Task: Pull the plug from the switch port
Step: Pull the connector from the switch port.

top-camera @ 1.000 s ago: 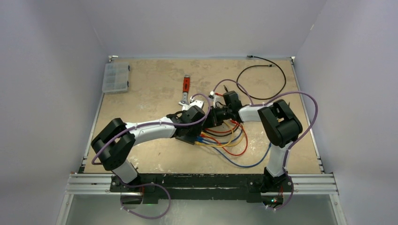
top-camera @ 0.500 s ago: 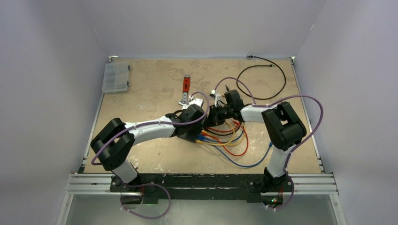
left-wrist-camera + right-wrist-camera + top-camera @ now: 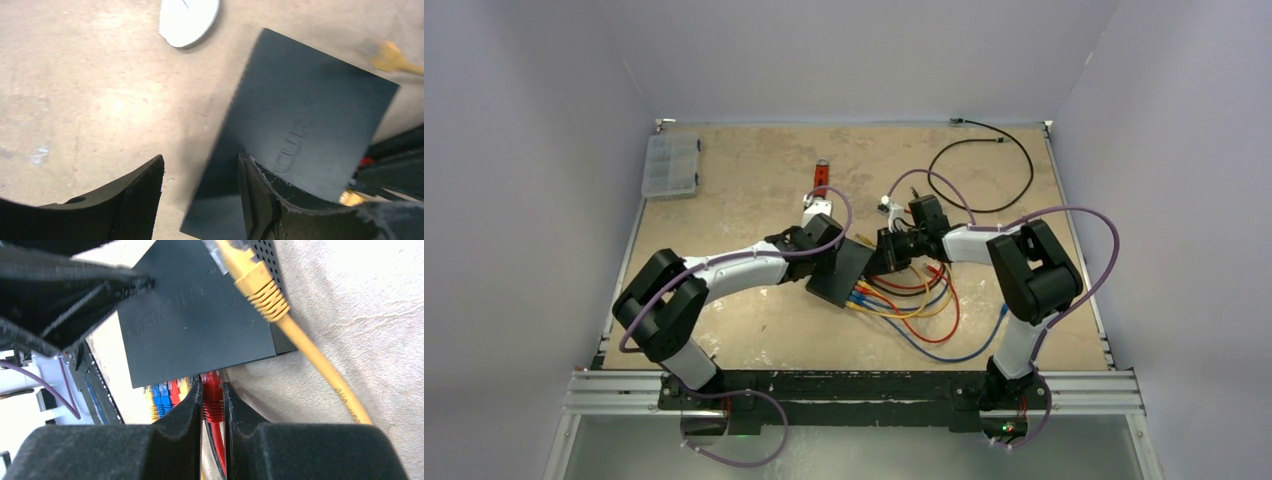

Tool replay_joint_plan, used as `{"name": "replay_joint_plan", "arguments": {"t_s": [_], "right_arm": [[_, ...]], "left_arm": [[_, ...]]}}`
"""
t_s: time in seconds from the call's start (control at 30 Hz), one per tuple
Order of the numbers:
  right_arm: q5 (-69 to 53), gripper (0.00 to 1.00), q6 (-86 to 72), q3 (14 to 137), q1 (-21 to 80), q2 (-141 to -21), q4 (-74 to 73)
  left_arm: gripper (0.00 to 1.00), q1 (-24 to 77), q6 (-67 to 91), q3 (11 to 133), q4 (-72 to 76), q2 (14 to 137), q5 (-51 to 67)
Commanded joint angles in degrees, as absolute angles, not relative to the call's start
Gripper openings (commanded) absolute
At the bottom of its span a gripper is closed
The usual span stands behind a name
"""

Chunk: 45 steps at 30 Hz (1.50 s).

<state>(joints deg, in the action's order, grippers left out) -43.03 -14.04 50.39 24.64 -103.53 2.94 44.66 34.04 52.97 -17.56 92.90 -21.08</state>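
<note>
Where the two arms meet, the switch [image 3: 844, 272] sits near the middle of the table [image 3: 724, 190], a flat matte black box with its port edge turned toward the right arm. A row of plugs [image 3: 164, 396], blue, red and yellow, lines that edge. At the end of the row is the red plug [image 3: 213, 405], pinched tight between both fingers of the right gripper [image 3: 212, 386] just outside the switch. Whether it is seated in its port I cannot tell. A yellow plug [image 3: 257, 285] on its cable lies just beyond the switch's back edge, off the top face.

On the switch's other side the left gripper [image 3: 200, 167] has its fingers apart. One finger [image 3: 265, 200] overlaps the switch's top face, the other is over bare table, and the switch's long edge runs through the gap.

Red, yellow and blue cables [image 3: 924, 315] loop out from the port edge to the right. Beyond the switch lies an orange-handled wrench [image 3: 821, 178]. A clear compartment box [image 3: 671, 165] sits far to the switch's left, and a black cable [image 3: 1014, 150] coils far to its right.
</note>
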Motion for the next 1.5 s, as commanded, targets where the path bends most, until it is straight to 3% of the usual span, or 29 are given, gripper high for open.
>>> {"name": "replay_joint_plan", "arguments": {"t_s": [0.0, 0.13, 0.57, 0.67, 0.83, 0.97, 1.2, 1.47], "right_arm": [[-47.88, 0.0, -13.41, 50.79, 23.51, -100.47, 3.28], [-51.22, 0.0, -15.25, 51.96, 23.75, -103.73, 6.19], [-51.04, 0.0, -13.78, 68.16, 32.83, -115.72, 1.47], [-51.27, 0.07, -15.89, 68.05, 33.08, -115.43, 2.58], [-50.41, 0.41, -21.17, 63.54, 32.19, -113.04, 7.87], [-52.47, 0.5, -26.44, 59.48, 31.76, -113.72, 14.97], [-53.19, 0.48, -31.17, 57.85, 31.47, -117.12, 20.12], [-55.23, 0.34, -32.09, 60.66, 31.06, -121.52, 21.73]], "left_arm": [[0.54, 42.75, 32.08, 49.08, -30.88, 95.73, -28.21], [0.56, 42.79, 31.15, 49.08, -30.04, 94.02, -26.51], [0.76, 42.87, 26.95, 50.28, -29.49, 82.68, -26.12], [0.77, 42.87, 26.26, 49.42, -27.7, 82.03, -23.94], [0.78, 43.05, 26.34, 48.18, -25.65, 82.13, -21.91], [0.78, 43.0, 26.07, 47.71, -24.97, 82.2, -21.75], [0.78, 43.07, 25.69, 47.77, -24.8, 82.27, -21.41], [0.78, 43.02, 25.36, 47.48, -24.26, 82.65, -21.34]]}}
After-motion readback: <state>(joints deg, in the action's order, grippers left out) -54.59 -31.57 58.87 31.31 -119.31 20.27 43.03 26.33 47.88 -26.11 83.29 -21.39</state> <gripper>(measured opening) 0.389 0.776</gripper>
